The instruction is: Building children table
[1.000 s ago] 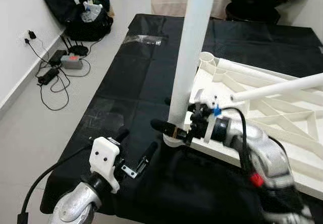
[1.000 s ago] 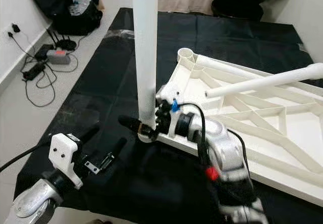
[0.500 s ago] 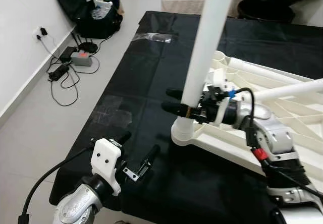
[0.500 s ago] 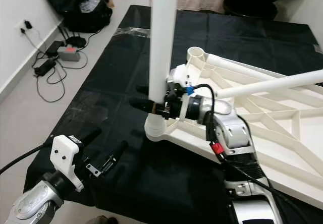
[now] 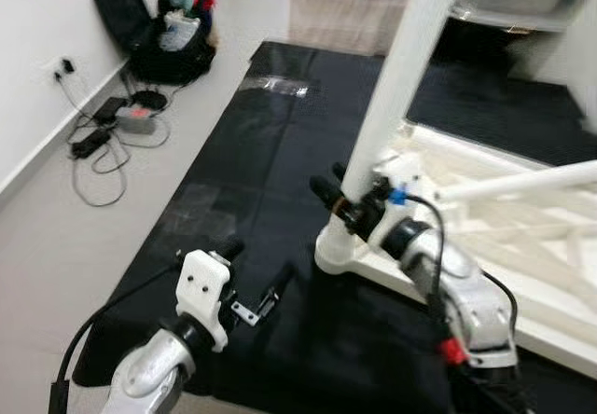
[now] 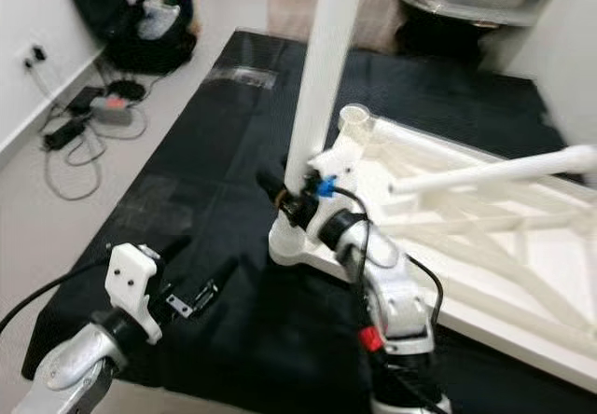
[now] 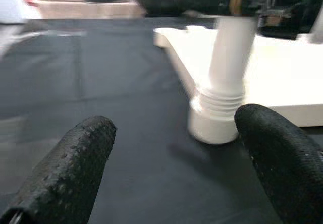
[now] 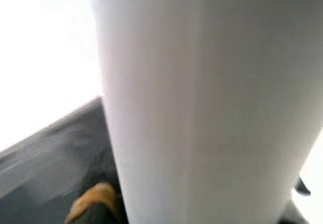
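One leg (image 5: 401,88) still seated upright in tabletop (image 5: 504,237) corner socket as 0.5 s ago; right gripper (image 5: 340,204) clamps it, left gripper (image 5: 252,279) spread, empty.

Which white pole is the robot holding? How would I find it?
Find the white tabletop lying upside down on the black cloth. At its nearest corner a white leg stands upright in a round socket, with the right gripper around it. The other leg lies loose across the tabletop.
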Tool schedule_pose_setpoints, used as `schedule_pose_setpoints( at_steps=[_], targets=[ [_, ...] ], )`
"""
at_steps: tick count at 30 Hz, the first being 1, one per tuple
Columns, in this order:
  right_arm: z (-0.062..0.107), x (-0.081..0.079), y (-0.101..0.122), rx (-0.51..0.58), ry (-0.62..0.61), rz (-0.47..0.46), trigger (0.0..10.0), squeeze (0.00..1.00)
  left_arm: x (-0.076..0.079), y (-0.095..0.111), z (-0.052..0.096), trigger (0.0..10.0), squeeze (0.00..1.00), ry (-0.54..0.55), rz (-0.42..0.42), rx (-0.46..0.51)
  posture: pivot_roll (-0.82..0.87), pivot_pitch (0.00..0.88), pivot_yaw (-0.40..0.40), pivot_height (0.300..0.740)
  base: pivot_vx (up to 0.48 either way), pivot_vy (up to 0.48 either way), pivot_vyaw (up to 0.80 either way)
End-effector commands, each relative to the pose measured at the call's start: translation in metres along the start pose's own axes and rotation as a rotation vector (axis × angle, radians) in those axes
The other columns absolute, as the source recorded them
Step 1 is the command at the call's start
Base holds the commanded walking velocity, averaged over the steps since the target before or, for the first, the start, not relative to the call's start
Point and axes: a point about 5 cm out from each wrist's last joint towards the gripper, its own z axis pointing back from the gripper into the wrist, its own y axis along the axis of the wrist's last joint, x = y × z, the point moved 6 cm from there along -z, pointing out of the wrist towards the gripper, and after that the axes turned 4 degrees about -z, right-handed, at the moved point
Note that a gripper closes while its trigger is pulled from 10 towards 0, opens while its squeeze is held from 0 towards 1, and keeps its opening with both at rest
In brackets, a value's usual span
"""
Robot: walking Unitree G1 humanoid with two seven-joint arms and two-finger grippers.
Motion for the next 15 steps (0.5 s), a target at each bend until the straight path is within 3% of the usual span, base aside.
schedule_pose_setpoints(
  at_steps=[1, 2, 3, 5, 6, 8, 9, 12, 13, 15],
  targets=[
    [-0.003, -0.022, -0.049, -0.171, 0.045, 0.007, 0.0, 0.0, -0.005, -0.008, -0.006, 10.0, 0.0, 0.017, -0.013, -0.015, 0.02, 0.0, -0.088, 0.74, 0.0, 0.0, 0.0],
    [-0.003, -0.022, -0.049, -0.171, 0.045, 0.007, 0.0, 0.0, -0.005, -0.008, -0.006, 10.0, 0.0, 0.017, -0.013, -0.015, 0.02, 0.0, -0.088, 0.74, 0.0, 0.0, 0.0],
    [-0.006, -0.037, -0.049, -0.165, 0.111, -0.008, 0.0, 0.0, -0.008, -0.01, -0.009, 10.0, 0.0, 0.023, -0.017, -0.013, 0.02, 0.0, -0.087, 0.74, 0.0, 0.0, 0.0],
    [-0.01, -0.041, -0.047, -0.155, 0.138, -0.009, 0.0, 0.0, -0.01, -0.01, -0.011, 10.0, 0.0, 0.025, -0.018, -0.012, 0.01, 0.0, -0.086, 0.74, 0.0, 0.0, 0.0],
    [-0.012, -0.044, -0.046, -0.154, 0.164, -0.007, 3.7, 0.0, -0.011, -0.011, -0.013, 10.0, 0.0, 0.026, -0.019, -0.012, 0.01, 0.0, -0.081, 0.74, 0.0, 0.0, 0.0],
    [-0.013, -0.046, -0.045, -0.154, 0.169, -0.005, 3.7, 0.0, -0.011, -0.011, -0.014, 10.0, 0.0, 0.026, -0.021, -0.01, 0.01, 0.0, -0.08, 0.74, 0.0, 0.0, 0.0],
    [-0.014, -0.051, -0.041, -0.145, 0.205, -0.019, 10.0, 0.0, -0.012, -0.011, -0.016, 10.0, 0.0, 0.025, -0.023, -0.008, 0.0, 0.0, -0.077, 0.74, 0.0, 0.0, 0.0],
    [-0.012, -0.059, -0.028, -0.105, 0.277, -0.072, 10.0, 0.0, -0.012, -0.011, -0.016, 10.0, 0.0, 0.025, -0.027, -0.004, -0.01, 0.0, -0.066, 0.74, 0.0, 0.0, 0.0],
    [-0.01, -0.065, -0.023, -0.09, 0.33, -0.101, 10.0, 0.08, -0.012, -0.01, -0.016, 10.0, 0.0, 0.025, -0.027, -0.002, -0.01, 0.0, -0.064, 0.74, 0.0, 0.0, 0.0],
    [-0.008, -0.068, -0.019, -0.082, 0.361, -0.117, 10.0, 0.08, -0.011, -0.01, -0.016, 10.0, 0.0, 0.025, -0.028, 0.0, -0.01, 0.0, -0.064, 0.74, 0.0, 0.0, 0.0]
  ],
)
